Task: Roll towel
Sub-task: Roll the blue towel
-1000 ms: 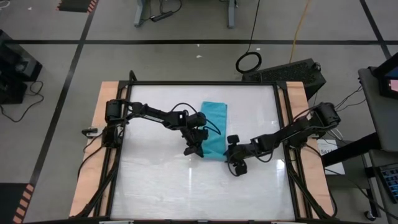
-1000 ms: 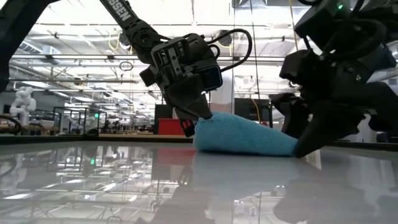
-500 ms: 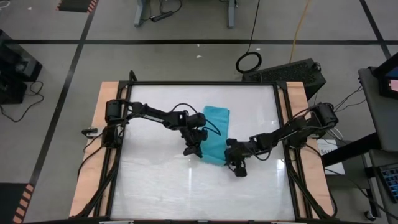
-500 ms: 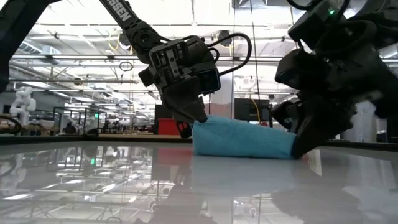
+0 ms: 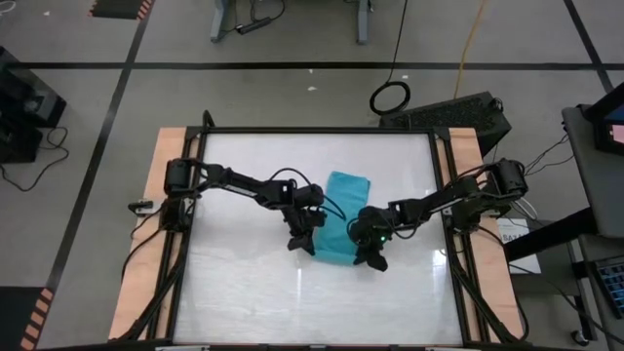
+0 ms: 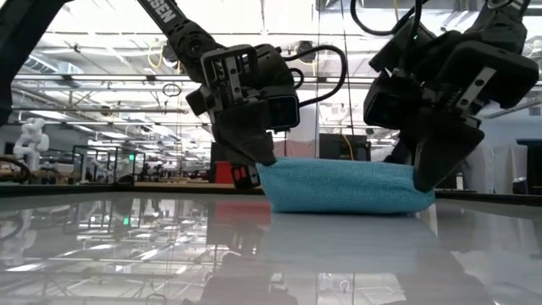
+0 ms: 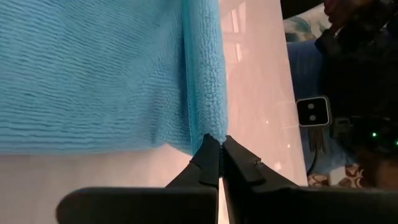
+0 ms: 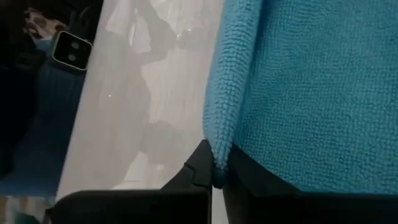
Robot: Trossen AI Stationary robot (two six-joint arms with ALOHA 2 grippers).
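Observation:
The turquoise towel (image 5: 341,210) lies on the white table with its far part flat, a thick slab in the low view (image 6: 347,188). My left gripper (image 5: 303,244) is shut on its near left corner, and my right gripper (image 5: 370,255) is shut on its near right corner. Both reach slanting down from either side, as the low view shows for the left (image 6: 254,174) and the right (image 6: 423,180). The wrist views show each pair of fingers closed on blue cloth. My left gripper pinches the towel's near left corner (image 7: 210,129) between its two fingers, at a folded edge of more than one layer. It comes slanting down from the table's left. The corner is raised a little; the rest lies on the table. My right gripper pinches the folded edge at the towel's near right corner (image 8: 219,157) between its two fingers, slanting down from the table's right. The cloth bulges up thick just beyond the fingers. That end stands raised above the table.
Bare glossy table (image 5: 253,292) lies toward the near edge and on both sides of the towel. Wooden side rails (image 5: 146,244) and a black frame bound the table. A dark case (image 5: 458,112) sits beyond the far right corner.
My right gripper has moved toward the towel's near right corner, rolled about its wrist and shut on it. The towel's right end, which tapered flat to the table, now stands thick and raised. My left gripper has stayed shut on its corner.

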